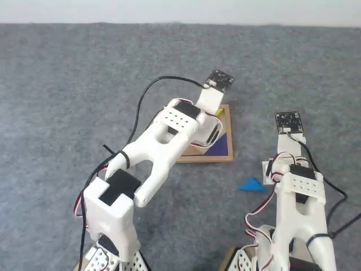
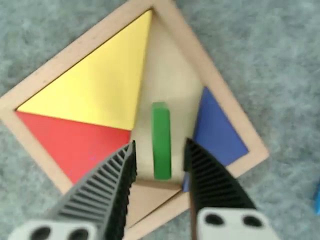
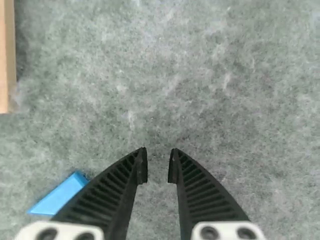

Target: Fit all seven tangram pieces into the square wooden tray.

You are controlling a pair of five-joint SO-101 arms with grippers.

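Green piece [image 2: 161,140] on edge in tray [image 2: 216,85]

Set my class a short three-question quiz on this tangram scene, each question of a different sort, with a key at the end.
1. Fill in: in the wooden tray, the green piece sits between the yellow triangle and the ___ piece.
2. True or false: the left gripper hangs over the tray with its fingers apart, not clamped on the green piece.
3. Which piece lies on the carpet outside the tray, near the right gripper?
A. red
B. light blue triangle
C. yellow

Key: 1. blue piece; 2. true; 3. B
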